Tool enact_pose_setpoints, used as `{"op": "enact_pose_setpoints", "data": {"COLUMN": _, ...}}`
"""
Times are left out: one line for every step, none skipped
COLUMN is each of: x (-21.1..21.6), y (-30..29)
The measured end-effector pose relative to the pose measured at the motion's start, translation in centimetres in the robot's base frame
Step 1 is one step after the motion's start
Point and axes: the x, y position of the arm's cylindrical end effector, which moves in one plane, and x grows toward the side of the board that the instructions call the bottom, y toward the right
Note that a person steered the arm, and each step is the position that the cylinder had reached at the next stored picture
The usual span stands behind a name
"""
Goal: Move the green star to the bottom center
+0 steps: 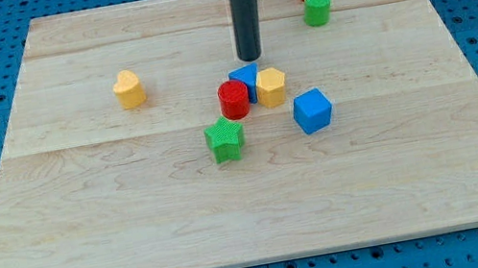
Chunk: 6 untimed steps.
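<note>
My tip (251,58) — a bare rod end, nothing to spread or pinch — stands just above the central cluster; the green star (225,140) lies below it, toward the view's bottom-left, just under the red cylinder (234,100); the blue block (246,81) sits directly beneath the tip.

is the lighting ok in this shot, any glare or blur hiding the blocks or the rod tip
Camera view: lighting is even and soft, with only faint shadows under the blocks and no glare on the wooden board. The green star and the red cylinder look sharp, my tip is crisp, above the centre cluster, and the rod's upper end is cut off by the view's top.
</note>
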Motion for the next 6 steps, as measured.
{"op": "enact_pose_setpoints", "data": {"x": 0.5, "y": -1.1}}
{"op": "enact_pose_setpoints", "data": {"x": 1.9, "y": -4.9}}
{"op": "enact_pose_setpoints", "data": {"x": 4.8, "y": -8.4}}
{"op": "enact_pose_setpoints", "data": {"x": 8.4, "y": -9.2}}
{"op": "enact_pose_setpoints", "data": {"x": 11.4, "y": -7.9}}
{"op": "enact_pose_setpoints", "data": {"x": 12.0, "y": -5.1}}
